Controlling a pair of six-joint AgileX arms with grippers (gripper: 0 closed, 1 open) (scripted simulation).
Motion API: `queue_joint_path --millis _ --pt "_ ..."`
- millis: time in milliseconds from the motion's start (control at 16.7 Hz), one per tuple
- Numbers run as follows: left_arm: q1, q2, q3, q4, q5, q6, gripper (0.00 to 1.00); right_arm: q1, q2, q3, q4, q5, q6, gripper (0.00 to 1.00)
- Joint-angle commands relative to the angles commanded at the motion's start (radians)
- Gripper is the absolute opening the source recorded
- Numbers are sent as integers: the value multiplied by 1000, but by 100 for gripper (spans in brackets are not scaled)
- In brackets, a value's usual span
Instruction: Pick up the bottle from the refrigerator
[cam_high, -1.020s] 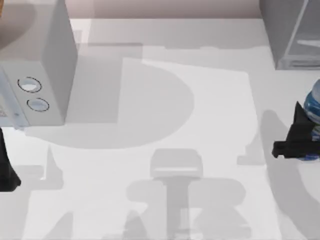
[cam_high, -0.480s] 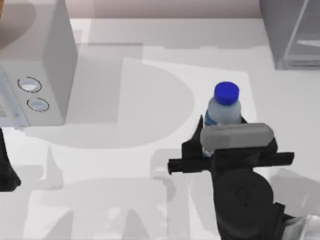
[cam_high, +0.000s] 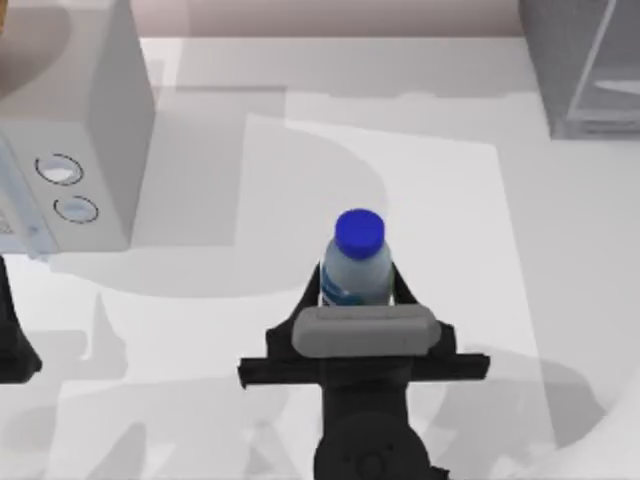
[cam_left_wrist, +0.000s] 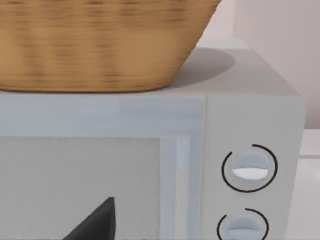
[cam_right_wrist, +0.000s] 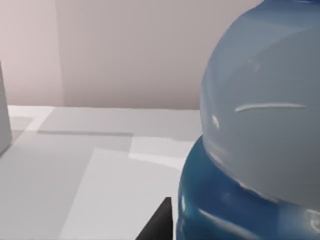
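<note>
Nearest the bottom of the top view, the right gripper is seen clenched on the bottle, one black finger on each side of the pale body just under the blue cap, so the bottle is held out over the table at lower centre of the frame, well clear of the fridge in the upper right corner. The bottle is kept upright, long axis running vertical, cap pointed up toward the camera. In the right wrist view the rounded shoulder and a blue label band are pressed right up close, with a dark finger peeking beside it. Handling-wise it's probably a light plastic thing, fairly stiff but smooth and a bit slippery, so the body around the label looks like the sensible place to be gripped, not the narrow cap. The pick itself looks basically done. Farther out, the left arm is parked at the left edge; whether its fingers are apart can't be told. Behind it a microwave with two dials is seen at upper left, and a wicker basket is sat on top of it.
</note>
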Motion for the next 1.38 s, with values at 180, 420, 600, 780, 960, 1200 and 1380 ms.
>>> queue_joint_path --millis 180,420,600,780,960,1200,1380 --pt "0 0 0 0 0 0 100 13 27 21 26 18 -15 0" --pt "0 0 0 0 0 0 100 8 25 18 24 15 -12 0" --pt "0 0 0 0 0 0 100 -19 62 33 40 -12 -17 0" --pt "0 0 0 0 0 0 100 -82 142 69 80 -74 -22 0" --pt "0 0 0 0 0 0 100 -134 202 107 121 -126 -25 0" --pt "0 0 0 0 0 0 100 -140 209 113 127 -133 -26 0" --pt "0 0 0 0 0 0 100 -140 209 113 127 -133 -26 23"
